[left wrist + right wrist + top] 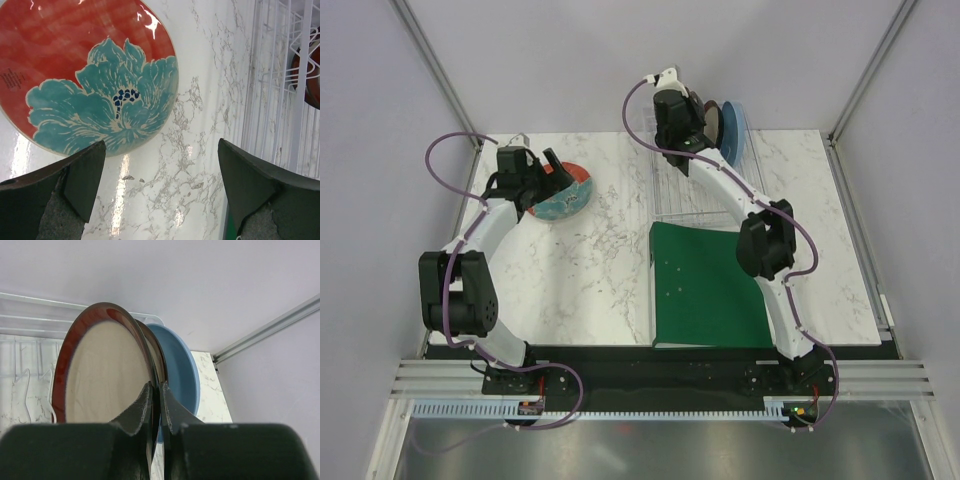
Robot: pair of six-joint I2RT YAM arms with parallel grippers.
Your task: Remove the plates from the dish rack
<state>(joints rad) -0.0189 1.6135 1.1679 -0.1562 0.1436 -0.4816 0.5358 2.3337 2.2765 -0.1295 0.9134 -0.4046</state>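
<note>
Right gripper (156,390) pinches the rim of the cream-centred plate (105,375), upright over the dish rack (30,385), light blue plate (182,370) just beyond it; left gripper (160,170) hangs spread, flowered plate (90,75) flat on the table (200,125) ahead of its fingers: one unloaded, three left

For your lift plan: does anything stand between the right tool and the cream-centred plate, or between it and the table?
Nothing blocks the right tool: it pinches the rim of the cream-centred plate. Toward the table, the green folder lies in front of the rack; the blue plate stands behind.
</note>
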